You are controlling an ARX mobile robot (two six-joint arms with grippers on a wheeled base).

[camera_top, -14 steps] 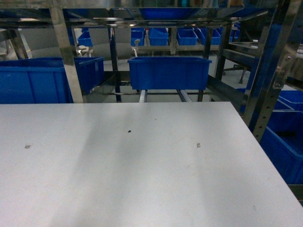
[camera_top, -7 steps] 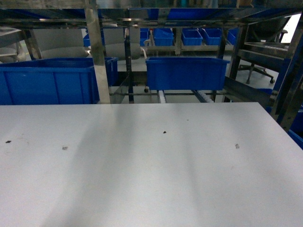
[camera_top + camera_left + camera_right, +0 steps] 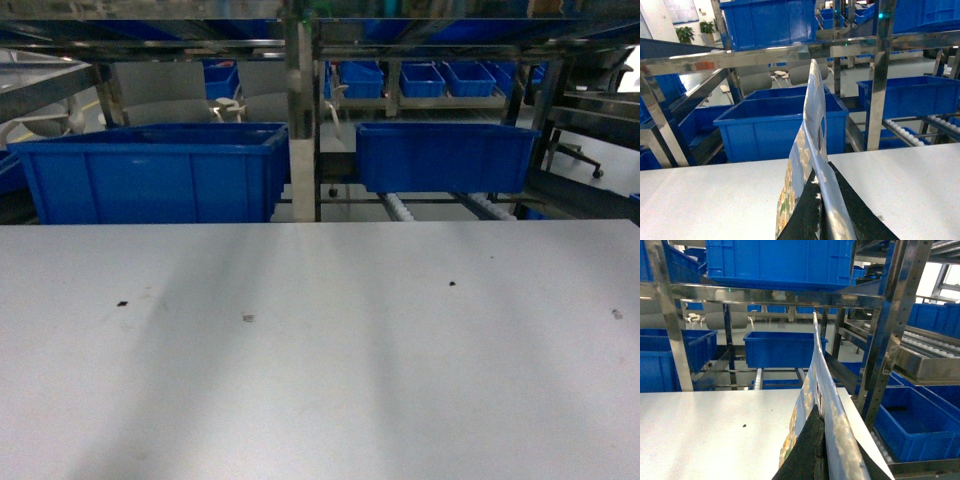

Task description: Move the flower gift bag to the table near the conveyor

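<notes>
And here is the wide, matte pale grey-white table (image 3: 320, 360), filling the lower part of the head view, a few small dark specks on its surface, no arm in sight from up there. Behind its far edge stands the stainless-steel conveyor rack (image 3: 303, 110), white rollers (image 3: 400, 208) sloping down under a blue plastic bin (image 3: 445, 157), with a bigger blue plastic bin (image 3: 155, 172) to the left.

Over to the left wrist camera: the left gripper (image 3: 821, 220) has its black fingers (image 3: 855, 215) pinched on the glossy flower-printed gift bag (image 3: 812, 145), gripping a thin edge of it that rises straight up in front of the lens, above the table. The right wrist camera tells the same story: the right gripper (image 3: 819, 452) is clamped on another upright edge of the bag (image 3: 820, 375), near the table's right side, beside the rack's steel uprights.

The bag's lower part is out of frame, so whether it touches the tabletop is hard to say.
</notes>
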